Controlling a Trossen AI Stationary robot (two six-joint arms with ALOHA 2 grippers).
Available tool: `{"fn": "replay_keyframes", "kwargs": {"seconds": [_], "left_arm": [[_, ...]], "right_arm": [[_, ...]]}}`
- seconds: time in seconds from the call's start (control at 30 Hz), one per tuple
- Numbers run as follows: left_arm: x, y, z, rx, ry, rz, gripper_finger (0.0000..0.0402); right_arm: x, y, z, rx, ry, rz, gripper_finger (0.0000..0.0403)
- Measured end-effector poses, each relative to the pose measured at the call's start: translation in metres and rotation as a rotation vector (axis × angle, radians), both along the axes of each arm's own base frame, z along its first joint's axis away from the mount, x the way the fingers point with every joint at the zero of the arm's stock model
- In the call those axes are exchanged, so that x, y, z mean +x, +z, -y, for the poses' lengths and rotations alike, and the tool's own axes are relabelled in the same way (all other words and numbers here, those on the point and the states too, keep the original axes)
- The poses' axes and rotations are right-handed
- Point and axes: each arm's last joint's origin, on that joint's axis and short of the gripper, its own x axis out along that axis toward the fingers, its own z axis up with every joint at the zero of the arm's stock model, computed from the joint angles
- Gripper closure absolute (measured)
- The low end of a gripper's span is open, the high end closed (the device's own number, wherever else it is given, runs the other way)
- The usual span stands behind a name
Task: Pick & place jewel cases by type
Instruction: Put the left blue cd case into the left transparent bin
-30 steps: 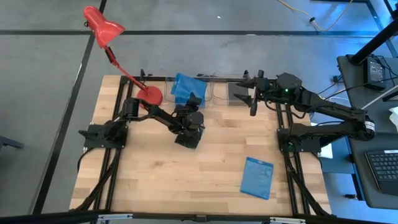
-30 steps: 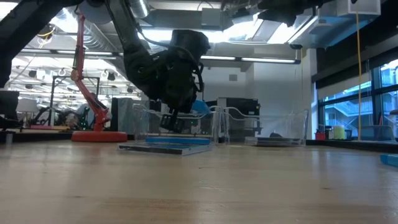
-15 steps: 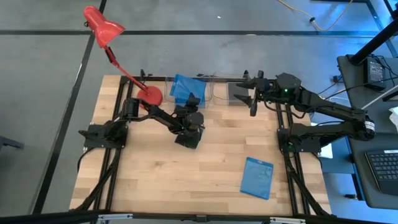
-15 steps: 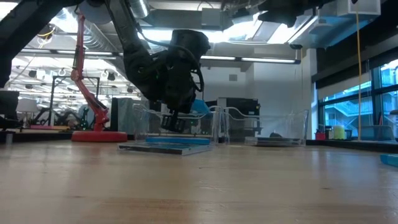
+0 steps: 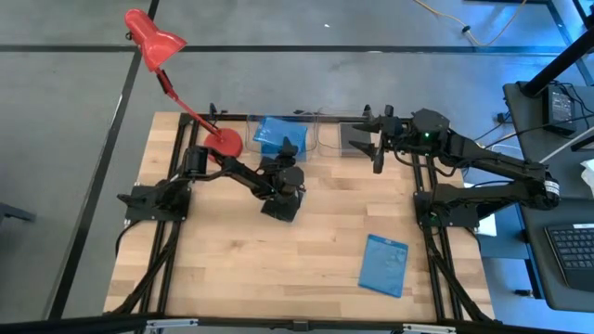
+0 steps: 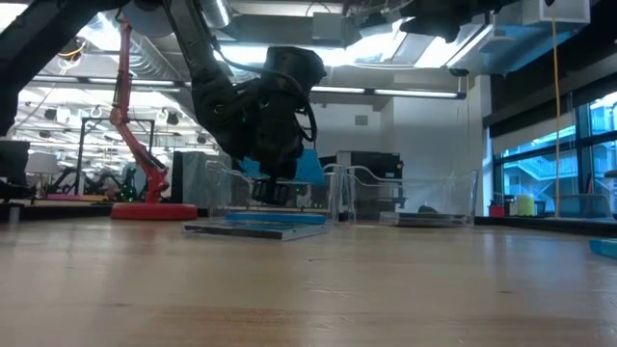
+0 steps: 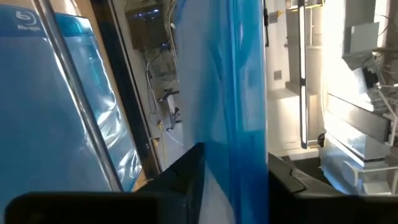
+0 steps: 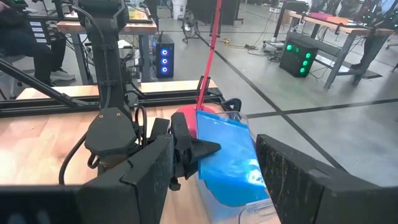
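Left gripper is holding a blue case on edge over the left tray, jaws around it, upper centre of the high view. "Blu-ray" logo is showing on a neighbouring blue case. Right gripper, jaws apart, is hovering by the right tray, which holds a grey case. Another blue case is lying lower right.

case tilted in left tray | lamp base just left | second case front-right

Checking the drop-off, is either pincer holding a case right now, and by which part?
Left pincer has a blue jewel case between its fingers at one edge; whether it still grips is unclear. Right pincer holds nothing.
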Motion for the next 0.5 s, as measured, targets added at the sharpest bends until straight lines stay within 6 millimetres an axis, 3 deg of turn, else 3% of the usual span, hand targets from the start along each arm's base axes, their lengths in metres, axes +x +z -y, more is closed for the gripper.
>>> {"fn": "replay_keyframes", "kwargs": {"seconds": [0.3, 0.5], "left_arm": [[0.0001, 0.0, 0.0, -0.001, -0.003, -0.001, 0.0238], [0.0, -0.0001, -0.0017, -0.002, -0.006, -0.005, 0.0218]], "right_arm": [[0.0, -0.0002, 0.0, -0.024, 0.005, -0.008, 0.0169], [0.0, 0.0, -0.0001, -0.024, 0.005, -0.008, 0.0169]]}}
